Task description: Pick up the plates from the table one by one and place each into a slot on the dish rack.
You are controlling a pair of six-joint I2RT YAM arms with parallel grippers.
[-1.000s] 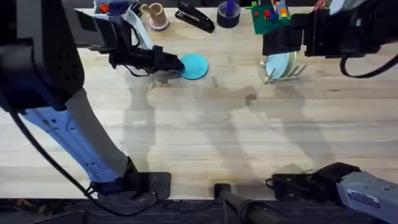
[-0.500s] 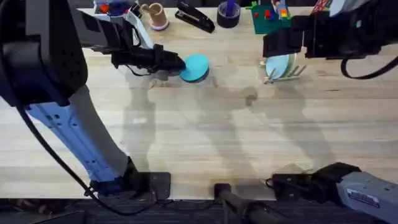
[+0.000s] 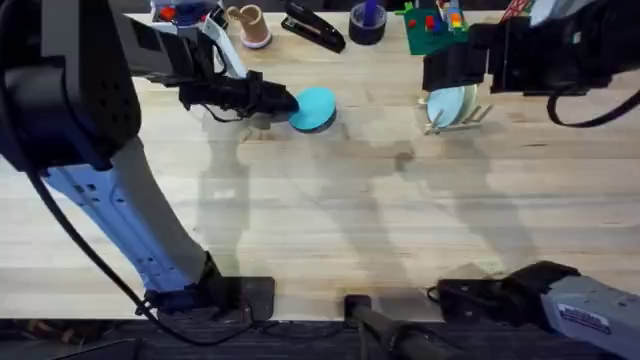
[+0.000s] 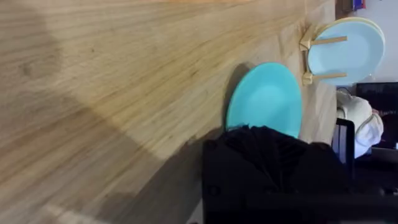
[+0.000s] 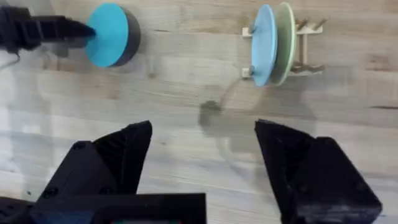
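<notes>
The teal plate is at the back middle of the table, tilted with a dark shadow under it. My left gripper is shut on its left edge; in the left wrist view the black fingers cover the near rim of the teal plate. The dish rack stands to the right, holding a pale-blue plate upright with a cream plate behind it. My right gripper hovers open above the table near the rack, holding nothing.
Along the back edge stand a paper cup, a black stapler, a dark roll and a green toy board. A small dark shadow marks the wood before the rack.
The left gripper nudged slightly right, and the teal plate went from lying flat to tilted with a dark shadow showing under it. The right arm stayed still.
</notes>
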